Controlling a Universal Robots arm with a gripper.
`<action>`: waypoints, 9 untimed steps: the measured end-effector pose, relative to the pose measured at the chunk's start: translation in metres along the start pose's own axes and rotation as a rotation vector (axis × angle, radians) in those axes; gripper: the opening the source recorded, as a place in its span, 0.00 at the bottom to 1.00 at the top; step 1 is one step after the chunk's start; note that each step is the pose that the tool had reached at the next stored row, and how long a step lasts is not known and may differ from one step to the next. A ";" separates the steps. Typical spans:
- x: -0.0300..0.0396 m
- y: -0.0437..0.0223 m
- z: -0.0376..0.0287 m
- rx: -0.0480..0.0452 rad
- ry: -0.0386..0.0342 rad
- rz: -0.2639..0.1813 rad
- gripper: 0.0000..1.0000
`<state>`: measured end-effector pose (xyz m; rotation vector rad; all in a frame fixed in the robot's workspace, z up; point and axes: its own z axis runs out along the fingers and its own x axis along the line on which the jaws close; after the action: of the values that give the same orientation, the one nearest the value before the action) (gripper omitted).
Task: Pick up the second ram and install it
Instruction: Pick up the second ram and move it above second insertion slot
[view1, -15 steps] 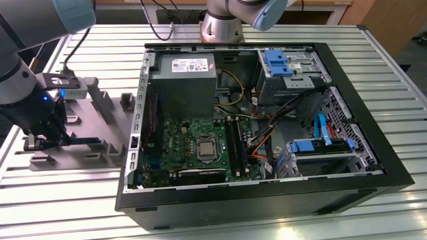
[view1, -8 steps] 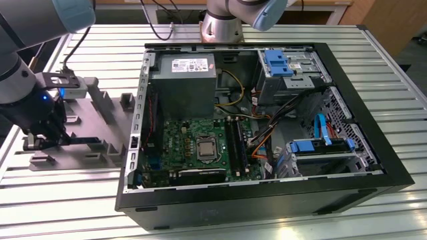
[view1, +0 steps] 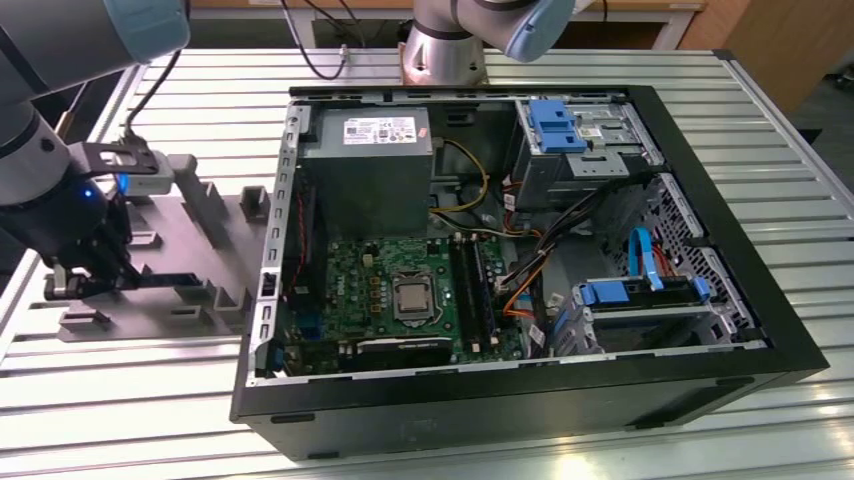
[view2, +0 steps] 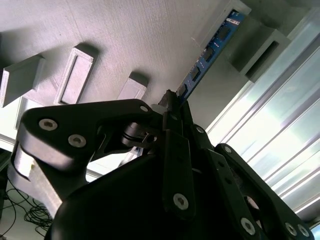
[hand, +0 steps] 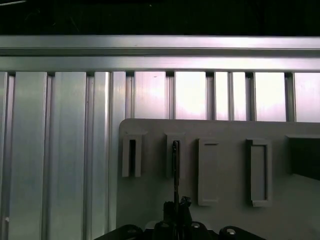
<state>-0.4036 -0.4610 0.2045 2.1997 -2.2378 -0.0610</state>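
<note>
Looking over the rig from my end: the table (view1: 747, 100), slatted alu, carries everything. Biggest thing on it is the open PC case (view1: 787, 350), lying on its side, w/ the motherboard (view1: 387, 265) exposed inside. The long black memory slots (view1: 470, 285) run beside the CPU socket (view1: 411, 297). I can't tell from here whether any slot is filled. The arm (view1: 34, 170) stands at the exterior view's left, apart from the case. It is over the grey fixture (view1: 180, 215) w/ its upright posts, which sits just beside the case wall.

The pincer (view2: 171, 102) is down at the fixture. In the second wrist view its fingers (view2: 176, 150) are together, clamped on the near end of the second ram (view2: 207, 52). The stick runs away from the tips, chips showing, and its far end w/ the blue-white label reaches a slotted post (view2: 260, 47). In the first wrist view the stick is edge-on, a thin dark line from the tips to one of the posts, straight, no tilt.

Progress, my read: the grasp looks made, so approx the first part of the pick is done. I can't tell whether the stick has cleared the fixture; it looks low and in line w/ its posts. The lift, the carry across to the case and the seating in a slot are all left. Nothing of the install is done as far as I can see.
</note>
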 end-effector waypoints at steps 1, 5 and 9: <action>0.0000 0.0000 -0.0005 -0.0001 0.0000 0.000 0.14; -0.0001 0.0001 -0.0026 0.0002 -0.0001 0.000 0.14; -0.0001 0.0001 -0.0050 0.0000 0.0000 0.000 0.14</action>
<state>-0.4036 -0.4610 0.2095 2.1997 -2.2379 -0.0610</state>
